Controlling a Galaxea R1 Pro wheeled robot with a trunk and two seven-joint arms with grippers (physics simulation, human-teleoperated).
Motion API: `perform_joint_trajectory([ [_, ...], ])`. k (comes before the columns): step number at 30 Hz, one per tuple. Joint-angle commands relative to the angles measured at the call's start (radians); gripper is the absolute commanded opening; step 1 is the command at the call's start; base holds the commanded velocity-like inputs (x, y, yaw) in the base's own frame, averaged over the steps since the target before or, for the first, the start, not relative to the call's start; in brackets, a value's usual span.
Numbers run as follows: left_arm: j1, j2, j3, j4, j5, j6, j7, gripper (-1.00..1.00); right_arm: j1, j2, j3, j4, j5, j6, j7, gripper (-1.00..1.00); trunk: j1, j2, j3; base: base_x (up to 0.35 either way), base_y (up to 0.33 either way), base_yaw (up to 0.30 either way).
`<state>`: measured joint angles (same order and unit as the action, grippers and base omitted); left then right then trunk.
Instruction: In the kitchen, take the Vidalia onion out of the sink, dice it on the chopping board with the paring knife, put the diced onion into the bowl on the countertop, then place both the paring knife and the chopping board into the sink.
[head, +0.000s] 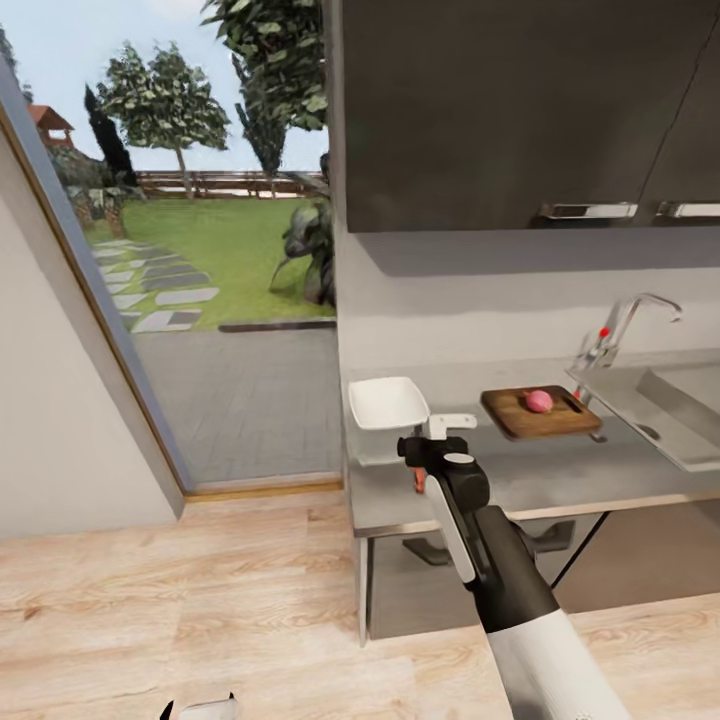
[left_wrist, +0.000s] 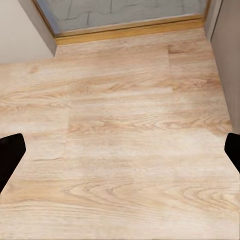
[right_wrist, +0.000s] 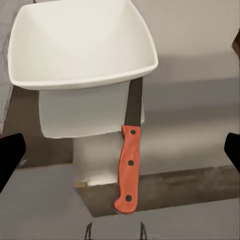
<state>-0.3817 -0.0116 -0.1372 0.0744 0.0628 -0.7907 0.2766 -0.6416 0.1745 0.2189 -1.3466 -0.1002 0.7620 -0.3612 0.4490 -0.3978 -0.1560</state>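
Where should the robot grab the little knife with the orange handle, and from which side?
Probably by the orange handle of the paring knife, coming straight down from above. It lies flat on the countertop, blade toward the bowl, handle end free. The right gripper, jaws wide open, hangs over it.

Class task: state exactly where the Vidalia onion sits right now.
In the head view, the Vidalia onion rests on the chopping board, on the countertop between the bowl and sink.
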Motion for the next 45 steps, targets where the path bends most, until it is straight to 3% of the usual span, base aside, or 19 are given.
perform_joint_trajectory([
  [1, -0.002, -0.001, -0.009, 0.004, 0.006, -0.005, 0.003, 1.0, -0.001, 0.0, 0.001, 0.006, -0.01, 0.002, -0.01, 1.0, 0.001, -0.002, -0.003, 0.211, 0.133, 0.0],
  [9, -0.002, -0.001, -0.009, 0.004, 0.006, -0.005, 0.003, 1.0, -0.001, 0.0, 0.002, 0.016, 0.048, 0.002, -0.009, 1.0, 0.001, -0.002, -0.008, 0.077, 0.033, 0.0],
  [45, -0.002, -0.001, -0.009, 0.005, 0.006, -0.004, 0.001, 1.0, -0.001, 0.0, 0.002, 0.047, 0.053, 0.0, -0.007, 1.0, 0.001, -0.002, -0.036, 0.001, 0.0, 0.0],
])
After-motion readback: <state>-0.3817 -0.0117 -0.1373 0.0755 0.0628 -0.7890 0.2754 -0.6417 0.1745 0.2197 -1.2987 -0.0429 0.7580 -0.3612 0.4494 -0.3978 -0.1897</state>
